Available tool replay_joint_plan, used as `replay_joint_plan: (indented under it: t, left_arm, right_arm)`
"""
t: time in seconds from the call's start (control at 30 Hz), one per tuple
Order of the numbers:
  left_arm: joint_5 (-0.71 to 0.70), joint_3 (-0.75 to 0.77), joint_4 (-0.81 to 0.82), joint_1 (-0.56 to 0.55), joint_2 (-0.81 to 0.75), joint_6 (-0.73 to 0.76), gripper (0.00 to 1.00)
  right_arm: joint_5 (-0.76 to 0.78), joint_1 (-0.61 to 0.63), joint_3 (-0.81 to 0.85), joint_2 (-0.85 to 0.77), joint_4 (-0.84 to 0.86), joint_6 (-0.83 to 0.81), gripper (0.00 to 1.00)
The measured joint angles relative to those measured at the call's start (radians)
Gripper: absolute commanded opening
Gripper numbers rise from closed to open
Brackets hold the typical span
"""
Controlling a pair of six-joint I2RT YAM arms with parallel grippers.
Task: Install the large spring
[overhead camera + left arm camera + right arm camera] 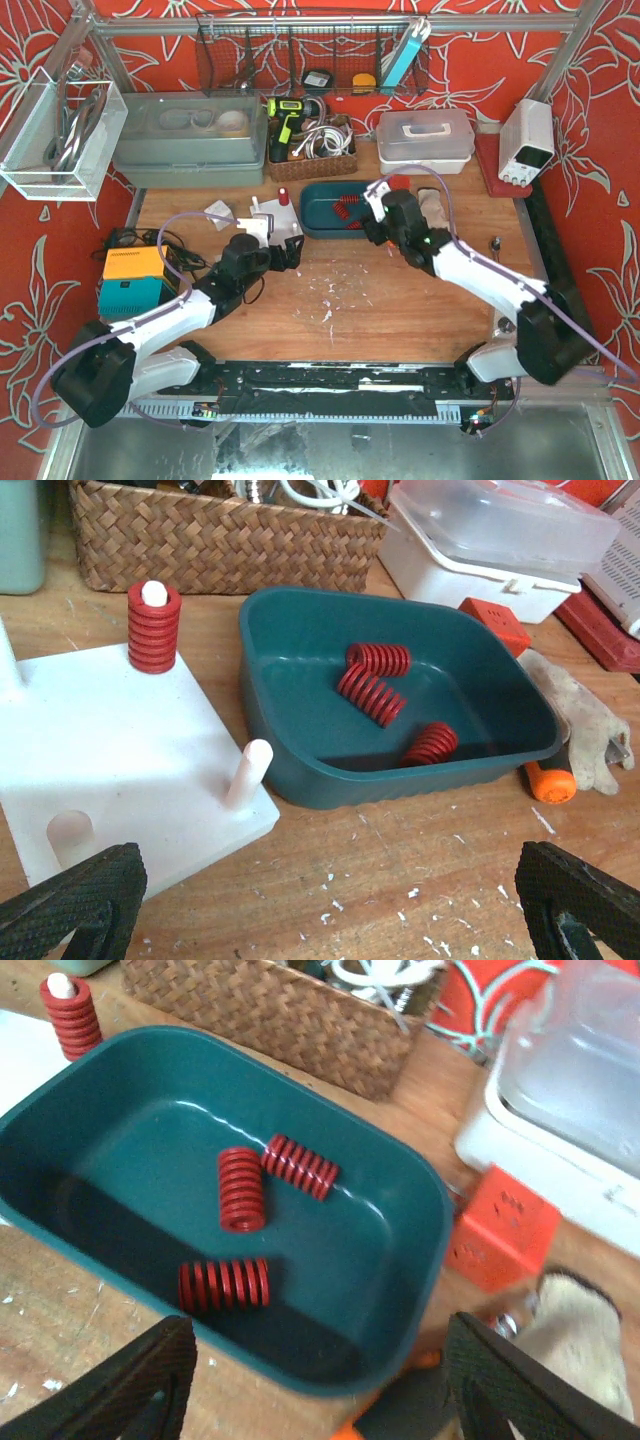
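So, far left: the left gripper [322, 908] hangs low over the table w/ fingers spread wide, nothing btwn them. Just ahead sits the white base plate [110, 730]. One red spring [153, 630] is already on its far corner peg, and a bare peg [247, 772] stands at the near corner.

Next over, just beside the plate, is the green tray [400, 785]. Three loose springs [372, 694] lie on their sides in it. The diagonal middle one looks longest, prob the large one, tho can't be sure.

The right gripper [322, 1385] hovers above the tray, fingers apart, holding nothing.

Handling, as a guess: light, stiff across the coils, not fragile, but round & smooth, so may roll or squirt out. Best pinch across the coils at mid-length, leaving one end free to drop over the peg.
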Motion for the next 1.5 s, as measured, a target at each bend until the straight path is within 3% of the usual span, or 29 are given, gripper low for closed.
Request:
replay_joint_plan:
  t: [0.3, 0.57, 1.07, 1.5]
  left_arm:
    - [-0.008, -0.021, 0.040, -0.008, -0.044, 0.009, 1.00]
    - [-0.024, -0.039, 0.053, -0.017, -0.083, 0.009, 1.00]
    - [-0.045, -0.042, 0.054, -0.027, -0.137, 0.009, 1.00]
    - [-0.068, -0.059, 0.066, -0.033, -0.164, 0.012, 1.00]
  right_arm:
    - [-0.201, -0.085, 0.365, 0.359, -0.184, -0.178, 0.46]
    - [-0.296, -0.117, 0.583, 0.569, -0.311, -0.323, 0.41]
    - [-0.335, -0.134, 0.910, 0.838, -0.518, -0.583, 0.34]
    - [-0.328, -0.140, 1.014, 0.943, -0.587, -0.663, 0.37]
